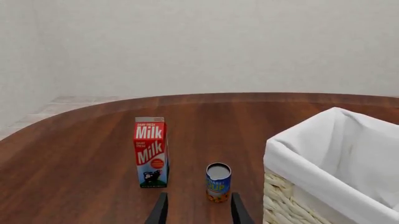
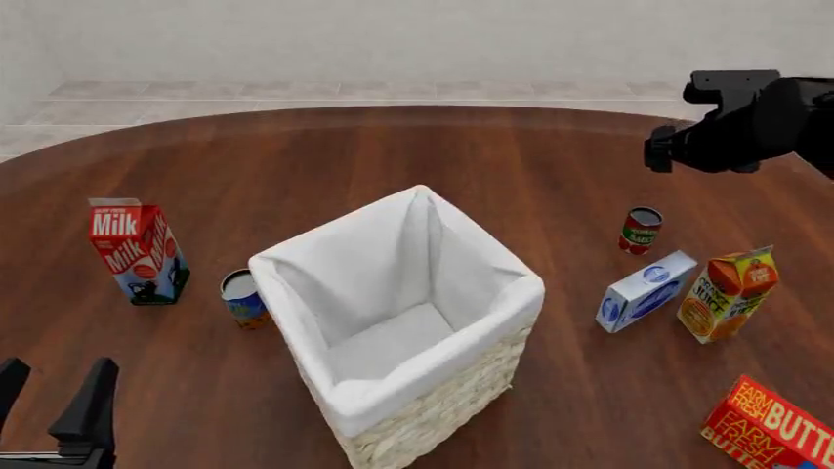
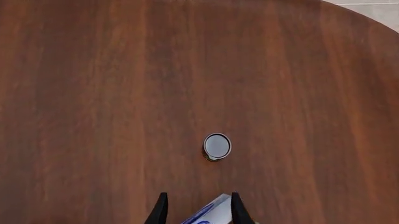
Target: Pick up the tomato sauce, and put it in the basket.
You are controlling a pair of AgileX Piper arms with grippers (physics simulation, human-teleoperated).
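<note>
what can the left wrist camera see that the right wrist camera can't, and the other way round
Only the left wrist view shows the red and white milk carton, the small blue-and-orange labelled can, the large pale wicker basket with white cloth lining and the pale back wall.

Only the right wrist view shows the small tomato sauce can with a silver-grey top, seen from straight above, and a corner of a blue and white box between the open right claw fingers.

Both show the brown wooden table and an open claw; the left claw holds nothing.
</note>
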